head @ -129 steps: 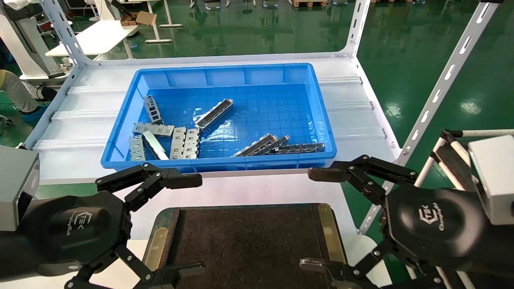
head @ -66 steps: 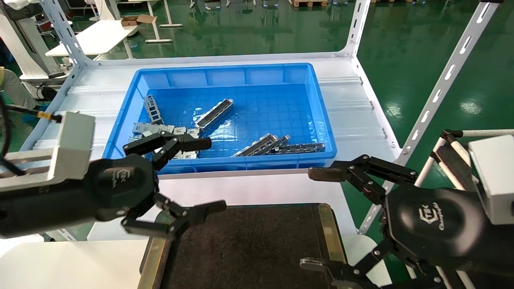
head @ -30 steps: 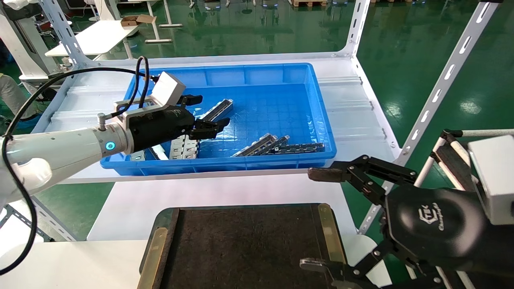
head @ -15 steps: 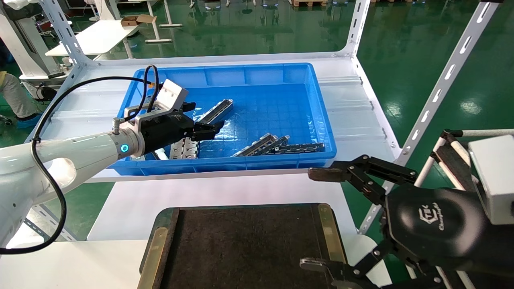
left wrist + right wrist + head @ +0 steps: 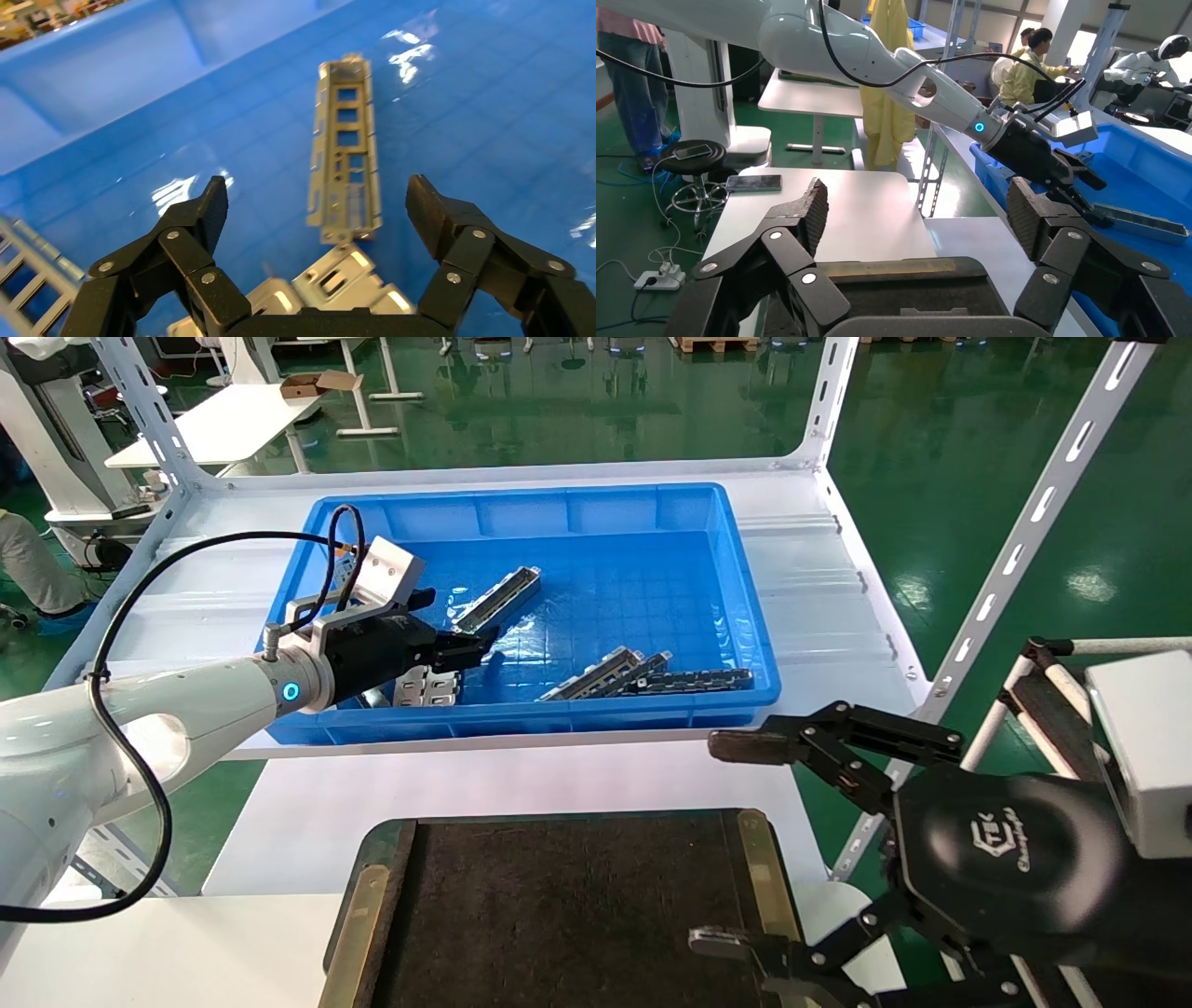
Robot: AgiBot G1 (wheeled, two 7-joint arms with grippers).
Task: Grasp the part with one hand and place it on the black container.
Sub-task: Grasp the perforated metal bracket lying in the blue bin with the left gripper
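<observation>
- The white shelf (image 5: 819,589) carries the blue bin (image 5: 736,607), which takes up most of its top.
- Nearer the robot, the black container (image 5: 577,905) sits low in the head view, brass strips down both sides and its felt floor bare.
- The right gripper (image 5: 745,845) hangs beside the container's right edge, fingers spread wide and nothing between them; the right wrist view shows it open over the container's rim (image 5: 905,270).
- The left gripper (image 5: 466,631) is inside the bin, reaching in from the left, fingers spread wide.
- The part (image 5: 498,600) lies flat on the bin floor, running diagonally away from the left gripper toward the bin's middle back.
- In the left wrist view, the part (image 5: 344,151) stretches straight ahead of the gripper (image 5: 320,210), its near end in line with the gap between the two fingertips, not yet gripped.
- Short grey slotted plates (image 5: 424,686) lie under and beside the left gripper's palm.
- Darker long bars (image 5: 652,674) rest together near the bin's front right wall, well apart from the part.
</observation>
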